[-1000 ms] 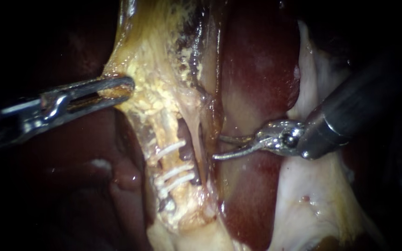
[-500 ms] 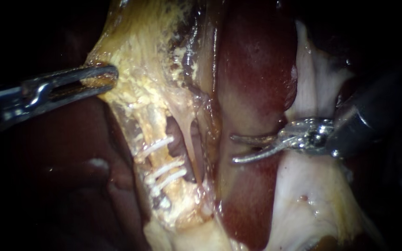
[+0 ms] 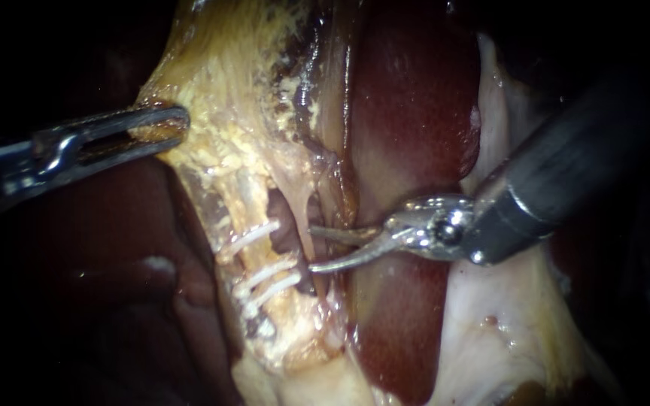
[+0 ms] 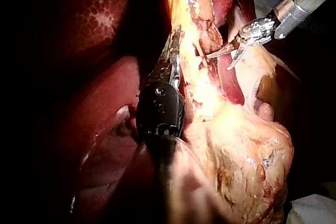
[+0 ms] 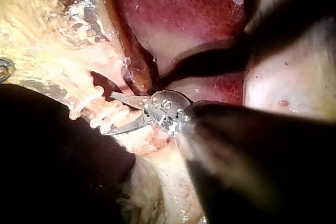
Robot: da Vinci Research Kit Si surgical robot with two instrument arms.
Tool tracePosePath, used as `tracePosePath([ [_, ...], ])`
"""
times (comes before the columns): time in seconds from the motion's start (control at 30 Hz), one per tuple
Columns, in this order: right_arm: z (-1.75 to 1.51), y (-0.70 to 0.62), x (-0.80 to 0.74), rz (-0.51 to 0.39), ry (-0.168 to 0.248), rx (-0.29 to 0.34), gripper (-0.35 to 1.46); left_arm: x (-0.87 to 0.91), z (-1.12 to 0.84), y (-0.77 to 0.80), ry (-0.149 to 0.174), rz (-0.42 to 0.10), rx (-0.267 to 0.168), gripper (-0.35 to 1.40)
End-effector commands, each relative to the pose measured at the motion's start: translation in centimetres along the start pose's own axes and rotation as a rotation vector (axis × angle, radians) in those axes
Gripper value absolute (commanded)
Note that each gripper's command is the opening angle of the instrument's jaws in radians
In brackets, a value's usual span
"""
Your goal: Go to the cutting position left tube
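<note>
1. Left instrument [image 3: 178,126]: pincer closed on a fold of yellow tissue [image 3: 212,98], both jaws pressed against it. The sheet is held taut towards the left, so the holding part looks done.
2. Left tube [image 3: 256,257]: runs down below that fold and is exposed. It carries three white clips [image 3: 265,275], one higher and two close together lower down. A bare stretch shows between the upper clip and the lower pair, which I judge to be the cutting spot.
3. Pale strand [image 3: 308,214]: hangs just to the right of the clipped tube, with a dark window between them.
4. Right instrument [image 3: 311,249]: shaft crosses the liver [image 3: 408,113]. Pincer open, a clear gap between the jaws, nothing gripped. The tips lie at the pale strand, near the clipped tube but short of it.
5. Progress: the approach is mostly made. What is left, as I judge it, is to carry the open jaws on to the bare stretch so they sit either side of the left tube.
</note>
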Motion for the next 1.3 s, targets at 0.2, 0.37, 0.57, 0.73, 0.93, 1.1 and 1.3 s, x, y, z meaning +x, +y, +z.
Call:
tracePosePath([
  [0.2,0.14,0.10,-0.07,-0.002,-0.010,0.015,1.41,0.00,0.00,0.00,0.000,0.000,-0.001,-0.35],
  [0.37,0.25,0.15,-0.07,-0.004,-0.013,0.018,1.41,0.00,0.00,-0.01,0.000,0.000,-0.001,-0.35],
  [0.57,0.34,0.20,-0.03,-0.006,-0.018,0.030,1.41,0.00,0.00,-0.02,0.000,0.000,-0.002,-0.35],
  [0.73,0.39,0.20,0.00,-0.009,-0.022,0.066,1.41,0.00,0.00,-0.02,0.000,0.000,-0.002,-0.35],
  [0.93,0.46,0.19,0.05,-0.018,-0.027,0.110,1.40,0.00,0.00,-0.02,0.000,0.000,-0.002,-0.35],
  [1.1,0.55,0.22,0.08,-0.028,-0.030,0.142,1.40,0.00,-0.01,-0.02,0.000,0.000,-0.002,-0.35],
  [1.3,0.55,0.21,0.07,-0.059,-0.021,0.249,1.35,0.00,0.00,-0.01,0.000,0.000,-0.002,-0.35],
])
